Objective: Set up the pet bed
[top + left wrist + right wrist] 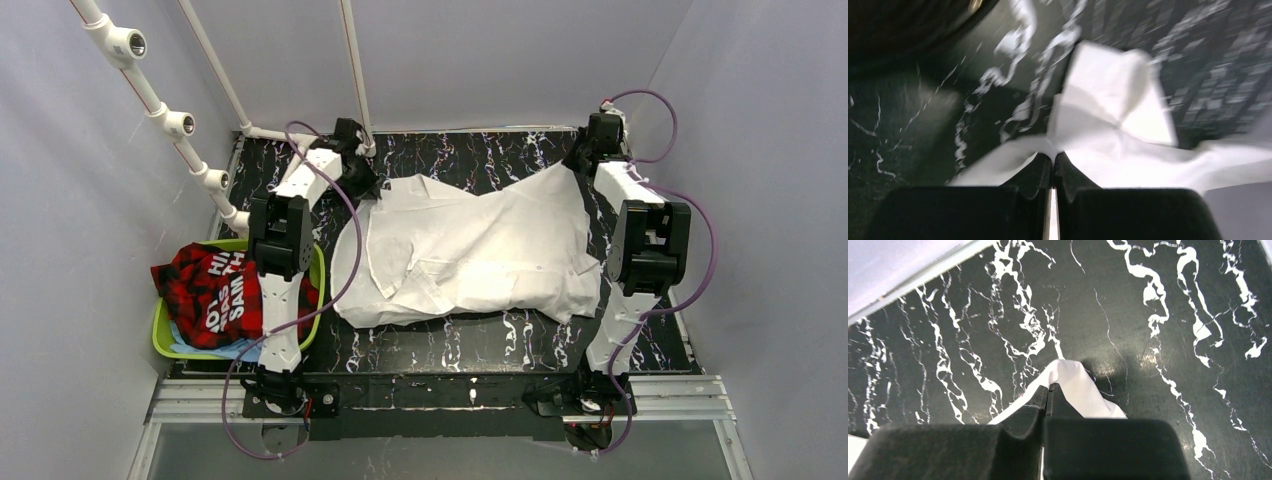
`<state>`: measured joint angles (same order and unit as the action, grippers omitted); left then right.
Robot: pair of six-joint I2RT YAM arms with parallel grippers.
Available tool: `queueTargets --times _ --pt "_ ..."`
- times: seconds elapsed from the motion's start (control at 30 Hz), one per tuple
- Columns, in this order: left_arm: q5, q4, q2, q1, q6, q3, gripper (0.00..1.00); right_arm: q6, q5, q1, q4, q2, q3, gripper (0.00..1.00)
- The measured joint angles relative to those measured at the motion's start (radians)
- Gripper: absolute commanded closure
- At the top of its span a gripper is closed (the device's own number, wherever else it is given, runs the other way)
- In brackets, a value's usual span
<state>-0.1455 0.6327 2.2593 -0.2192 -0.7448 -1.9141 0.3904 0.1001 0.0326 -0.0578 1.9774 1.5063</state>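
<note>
A white cloth [480,250] lies spread and wrinkled across the middle of the black marbled table [470,345]. My left gripper [368,186] is at its far left corner, shut on a pinch of the cloth [1108,115]. My right gripper [580,155] is at the far right corner, shut on the cloth's corner [1073,380]. In the left wrist view my gripper [1053,156] has cloth bunched at the tips; in the right wrist view my gripper [1049,388] pinches a small fold just above the table.
A green basket [170,335] at the left holds a red plaid cloth [205,285] with white lettering and something light blue. White pipes [170,120] stand at the back left. Grey walls enclose the table.
</note>
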Motion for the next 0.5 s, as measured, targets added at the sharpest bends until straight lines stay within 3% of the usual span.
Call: queueTargets --times 0.17,0.27,0.5 --pt "-0.176 0.001 0.000 0.112 -0.058 -0.287 1.00 0.031 -0.048 0.024 -0.023 0.009 0.172 0.99" --pt "-0.269 -0.100 -0.002 0.165 -0.081 -0.448 1.00 0.052 -0.110 0.038 0.024 0.039 0.344 0.99" --pt "-0.417 -0.500 -0.011 0.179 -0.200 -0.484 1.00 0.124 -0.236 0.043 0.254 0.169 0.737 0.99"
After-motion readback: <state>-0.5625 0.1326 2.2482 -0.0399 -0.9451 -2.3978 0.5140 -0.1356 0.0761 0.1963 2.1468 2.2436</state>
